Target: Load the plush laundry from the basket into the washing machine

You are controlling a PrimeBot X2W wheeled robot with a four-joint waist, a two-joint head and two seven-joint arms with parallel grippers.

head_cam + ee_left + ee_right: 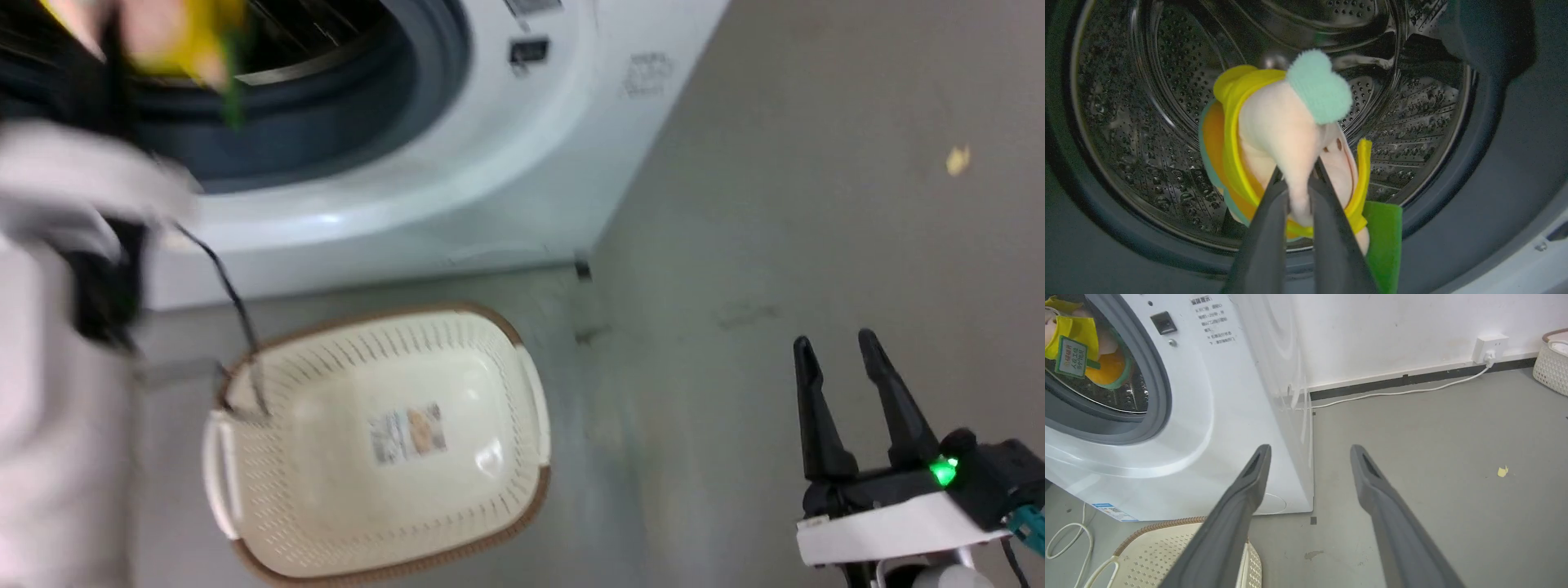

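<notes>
Plush laundry (1282, 130) clamped by peach limb in left gripper (1296, 175), held frame centre at washing machine (506, 163) drum mouth, judged positioned for drop inside. Basket (269, 490) empty, lower centre. Right gripper (834, 340) parted, idle, lower right.

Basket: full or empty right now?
Empty: the basket shows a bare floor with a label; the plush laundry is pinched in the left gripper before the drum.

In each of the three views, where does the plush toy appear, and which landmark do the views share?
Head view: plush toy, blurred, top left, before the washing machine.
Left wrist view: centre, pinched by the left gripper, drum behind.
Right wrist view: top left corner, in the door opening.
Shared landmark: the grey door gasket.
</notes>
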